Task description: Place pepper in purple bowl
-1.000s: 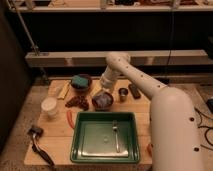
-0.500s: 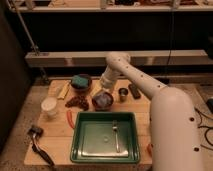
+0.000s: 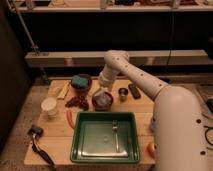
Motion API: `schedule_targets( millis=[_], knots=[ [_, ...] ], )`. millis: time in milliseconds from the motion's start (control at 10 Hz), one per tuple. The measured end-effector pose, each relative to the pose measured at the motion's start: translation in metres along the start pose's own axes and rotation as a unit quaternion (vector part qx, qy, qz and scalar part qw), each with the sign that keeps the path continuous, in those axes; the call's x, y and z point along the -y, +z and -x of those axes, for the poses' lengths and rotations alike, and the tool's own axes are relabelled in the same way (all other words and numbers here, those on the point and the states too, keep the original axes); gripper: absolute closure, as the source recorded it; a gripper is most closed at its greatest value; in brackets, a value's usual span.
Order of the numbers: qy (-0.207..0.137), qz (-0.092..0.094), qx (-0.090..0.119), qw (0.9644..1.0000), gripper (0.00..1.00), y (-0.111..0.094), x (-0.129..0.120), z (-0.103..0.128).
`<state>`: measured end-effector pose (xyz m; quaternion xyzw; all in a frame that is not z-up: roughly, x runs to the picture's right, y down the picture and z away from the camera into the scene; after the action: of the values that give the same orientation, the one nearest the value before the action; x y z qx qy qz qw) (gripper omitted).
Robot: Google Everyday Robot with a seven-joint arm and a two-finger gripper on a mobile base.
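Note:
The pepper point(image 3: 69, 118), a thin red-orange chilli, lies on the wooden table just left of the green tray. The purple bowl point(image 3: 80, 85) stands at the back left with a teal block inside it. My gripper point(image 3: 103, 88) hangs at the end of the white arm, right of the purple bowl and just above a reddish-brown bowl point(image 3: 102, 101) that holds a grey-blue lump. It stands open with nothing in it, well away from the pepper.
A green tray point(image 3: 75, 139) with a metal utensil fills the table's front middle. A white cup point(image 3: 49, 106), a dark grape-like cluster point(image 3: 76, 103), a black brush point(image 3: 40, 146), a small dark can point(image 3: 123, 93) and an orange lump point(image 3: 151, 148) lie around it.

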<state>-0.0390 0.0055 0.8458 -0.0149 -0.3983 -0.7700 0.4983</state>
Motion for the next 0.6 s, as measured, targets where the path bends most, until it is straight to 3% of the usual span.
schedule_targets(
  millis=[300,600],
  knots=[
    [-0.036,0.026,-0.011,0.999,0.2,-0.032,0.068,-0.031],
    [-0.051,0.056,-0.002,0.9972,0.2,-0.037,0.105,-0.042]
  ],
)
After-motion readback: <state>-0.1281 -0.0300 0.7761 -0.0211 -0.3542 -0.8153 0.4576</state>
